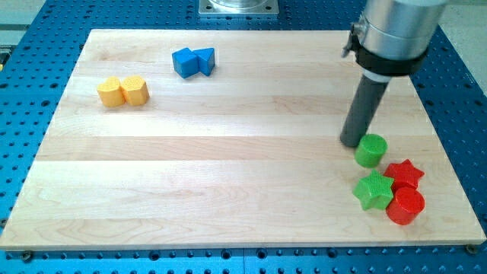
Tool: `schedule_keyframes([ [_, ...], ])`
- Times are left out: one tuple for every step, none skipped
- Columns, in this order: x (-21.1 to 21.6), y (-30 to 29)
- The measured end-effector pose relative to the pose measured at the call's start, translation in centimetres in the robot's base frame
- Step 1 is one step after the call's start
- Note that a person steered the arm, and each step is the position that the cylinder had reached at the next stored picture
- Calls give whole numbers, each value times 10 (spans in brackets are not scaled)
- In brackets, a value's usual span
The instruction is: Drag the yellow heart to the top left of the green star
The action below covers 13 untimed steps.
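On a pale wooden board (228,152) bolted over a blue perforated table (30,91), my tip (351,143) rests just left of the green cylinder block (370,151), touching it or very nearly so, and pushing nothing that can be made out. It has no jaws to open and holds nothing.

The yellow plastic heart block (134,90) lies well apart at the view's upper left, against a yellow-orange rounded block (111,92). The green plastic star block (374,190) sits lower right, pressed by a red star (403,173) and red cylinder (405,206).

The heart looks light, rigid and slick on the wood, likely to pivot unless pushed squarely on its left flank, and its neighbour may tag along.

The heart's notch is hard to read, as are the shapes of two blue blocks (193,61) at the top. The arm's upper part is cut off.
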<state>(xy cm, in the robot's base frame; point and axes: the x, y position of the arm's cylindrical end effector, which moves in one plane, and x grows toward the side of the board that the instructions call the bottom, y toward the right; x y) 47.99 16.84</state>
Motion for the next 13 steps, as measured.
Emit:
schedule_keyframes([
  [10,-6],
  [0,-67],
  [-15,-145],
  [-26,-233],
  [-31,-321],
  [-33,-393],
  [-70,-426],
  [-120,-433],
  [-137,-427],
  [-128,-408],
  [-102,-381],
  [-96,-359],
  [-80,-348],
])
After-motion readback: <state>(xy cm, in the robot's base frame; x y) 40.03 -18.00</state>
